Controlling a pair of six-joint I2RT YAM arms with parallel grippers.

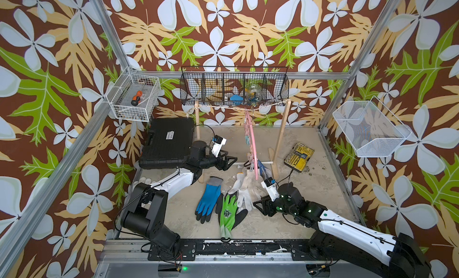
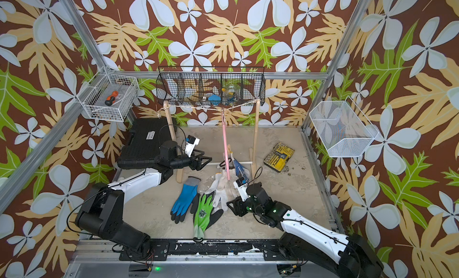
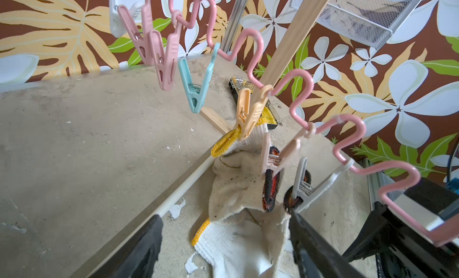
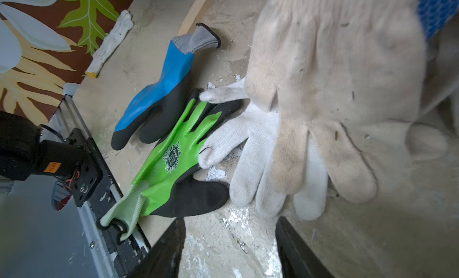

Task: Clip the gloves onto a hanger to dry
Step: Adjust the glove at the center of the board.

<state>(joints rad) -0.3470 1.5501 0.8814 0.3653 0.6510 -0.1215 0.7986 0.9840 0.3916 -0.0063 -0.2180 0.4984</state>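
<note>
The left gripper (image 3: pixel 224 216) and right gripper (image 4: pixel 229 222) both gape empty. The green glove (image 4: pixel 171 160) looks light and floppy, its coating slick; I'd pinch the knit cuff (image 4: pixel 121 212).

one pink hanger (image 1: pixel 252 150), one blue glove (image 1: pixel 208 197), one green glove (image 1: pixel 228 212), three wire baskets (image 1: pixel 275 90), one black case (image 1: pixel 169 140)

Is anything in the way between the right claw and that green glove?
Yes, partly. White gloves lie partly between the right gripper and the green glove. They lie against its finger end, close to the gripper.
</note>
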